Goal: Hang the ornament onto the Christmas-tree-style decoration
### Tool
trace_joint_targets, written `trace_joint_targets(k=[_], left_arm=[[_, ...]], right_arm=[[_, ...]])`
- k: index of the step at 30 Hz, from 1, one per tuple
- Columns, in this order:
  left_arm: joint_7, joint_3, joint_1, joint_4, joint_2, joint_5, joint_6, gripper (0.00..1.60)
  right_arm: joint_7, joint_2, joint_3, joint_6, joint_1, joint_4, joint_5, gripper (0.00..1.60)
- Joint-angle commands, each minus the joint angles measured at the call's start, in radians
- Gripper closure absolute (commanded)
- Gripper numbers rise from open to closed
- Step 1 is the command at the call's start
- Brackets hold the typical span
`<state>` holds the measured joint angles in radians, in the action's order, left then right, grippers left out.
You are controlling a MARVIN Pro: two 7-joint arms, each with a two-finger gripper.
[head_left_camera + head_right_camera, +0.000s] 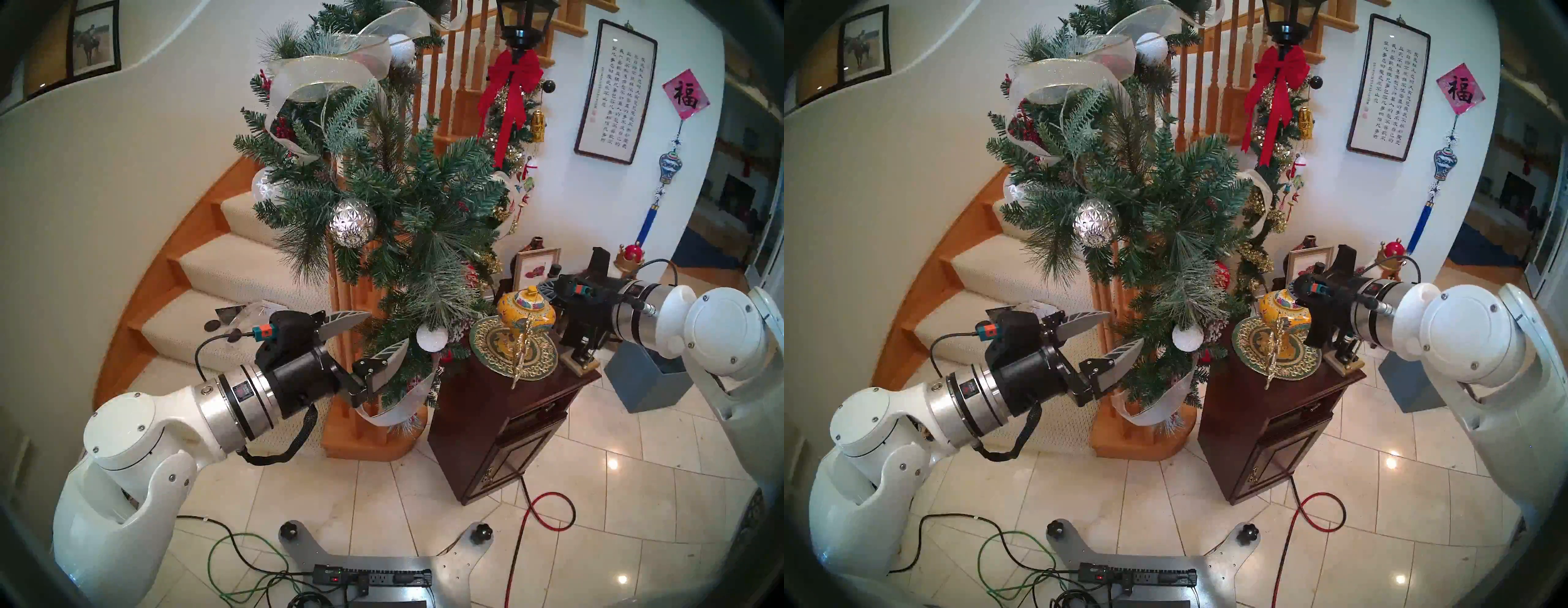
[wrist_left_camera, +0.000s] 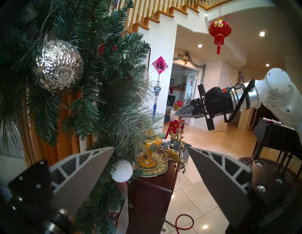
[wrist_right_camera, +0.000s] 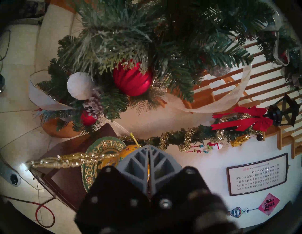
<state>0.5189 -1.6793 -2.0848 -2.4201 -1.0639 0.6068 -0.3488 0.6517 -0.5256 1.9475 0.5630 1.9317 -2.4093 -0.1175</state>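
Left tool (image 1: pixel 386 329): fingers spread, empty, at the lower left edge of the garland (image 1: pixel 424 204), just left of its white snowy ball (image 1: pixel 432 337). The reindeer ornament (image 1: pixel 519 352) dangles at the garland's lower right, in front of the yellow jar (image 1: pixel 526 316), from the right tool (image 2: pixel 183 112), whose fingers are pressed together, apparently on its thread. Judgement: steady one stiff outer twig with the left tool, then slip the thread loop over its tip slowly, keeping the antlers clear of needles and ribbon.

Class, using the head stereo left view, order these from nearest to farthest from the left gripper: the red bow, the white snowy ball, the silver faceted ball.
From the left gripper:
1. White snowy ball, just right.
2. Silver faceted ball, above.
3. Red bow, far up-right.
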Motion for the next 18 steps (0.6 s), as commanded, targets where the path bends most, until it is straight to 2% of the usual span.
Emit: trace_joint_targets(k=[1,18], left_arm=[[0.0,-0.001,0.001,-0.006,0.0,0.0,0.002,0.0],[0.0,-0.001,0.001,-0.005,0.0,0.0,0.002,0.0]], right_arm=[[-0.002,0.004,0.003,-0.014,-0.029,-0.015,0.016,1.6],[0.008,0.043,-0.05,-0.017,-0.125,-0.013,0.099,1.6]])
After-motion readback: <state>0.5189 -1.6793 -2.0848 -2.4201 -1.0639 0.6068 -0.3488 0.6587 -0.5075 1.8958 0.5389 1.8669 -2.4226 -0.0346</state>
